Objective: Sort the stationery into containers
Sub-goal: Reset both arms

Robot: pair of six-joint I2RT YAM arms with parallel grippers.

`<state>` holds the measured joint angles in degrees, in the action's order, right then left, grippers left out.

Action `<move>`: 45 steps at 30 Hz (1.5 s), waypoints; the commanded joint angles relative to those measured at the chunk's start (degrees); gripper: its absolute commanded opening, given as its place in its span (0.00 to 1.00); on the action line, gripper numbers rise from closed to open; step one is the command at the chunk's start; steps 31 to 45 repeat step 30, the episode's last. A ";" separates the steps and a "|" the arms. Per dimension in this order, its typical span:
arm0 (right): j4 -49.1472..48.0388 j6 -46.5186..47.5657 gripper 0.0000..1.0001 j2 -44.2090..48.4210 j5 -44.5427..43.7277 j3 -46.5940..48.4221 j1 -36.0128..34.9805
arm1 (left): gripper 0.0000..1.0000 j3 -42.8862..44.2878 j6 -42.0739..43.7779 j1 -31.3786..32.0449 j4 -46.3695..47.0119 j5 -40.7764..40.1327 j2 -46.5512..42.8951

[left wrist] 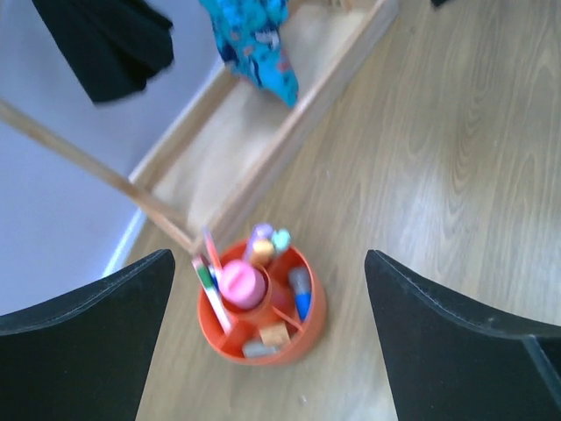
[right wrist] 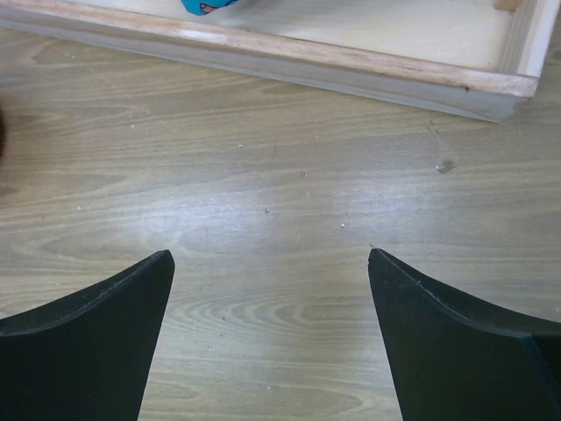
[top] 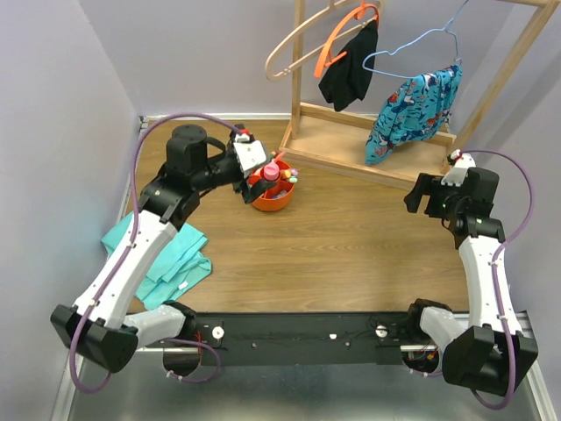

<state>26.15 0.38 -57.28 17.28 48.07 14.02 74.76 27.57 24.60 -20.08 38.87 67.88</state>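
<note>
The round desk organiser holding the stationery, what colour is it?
Bright orange; the organiser shows best in the left wrist view.

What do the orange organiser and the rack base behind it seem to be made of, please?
The orange organiser looks like moulded plastic: uniform bright colour, smooth thin walls. The rack base looks like pale unpainted wood, matte, though blur hides its grain.
</note>
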 commanded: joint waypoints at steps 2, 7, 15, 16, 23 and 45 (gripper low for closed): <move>5.31 -2.56 1.00 1.82 -8.12 -0.79 0.57 | 0.99 -7.87 -1.36 -0.08 -10.07 -16.08 -7.21; 6.02 -5.30 1.00 2.34 -14.46 -0.26 0.48 | 0.99 -15.60 -8.23 -2.71 -8.23 -31.30 -12.67; 3.38 -6.18 1.00 1.47 -3.17 0.79 0.39 | 0.99 -22.55 -26.06 -23.15 -4.27 -38.88 -12.07; 2.60 -6.18 1.00 0.94 -1.30 1.14 0.31 | 0.99 -22.64 -27.38 -24.06 -3.84 -38.87 -11.46; -1.37 -6.54 1.00 -3.80 -7.07 4.13 -6.28 | 0.99 -25.37 -25.12 -29.08 1.61 -33.61 -10.48; 3.81 -3.99 1.00 -9.07 -8.75 11.33 -11.64 | 0.99 -25.01 -21.96 -29.08 1.88 -28.24 -9.78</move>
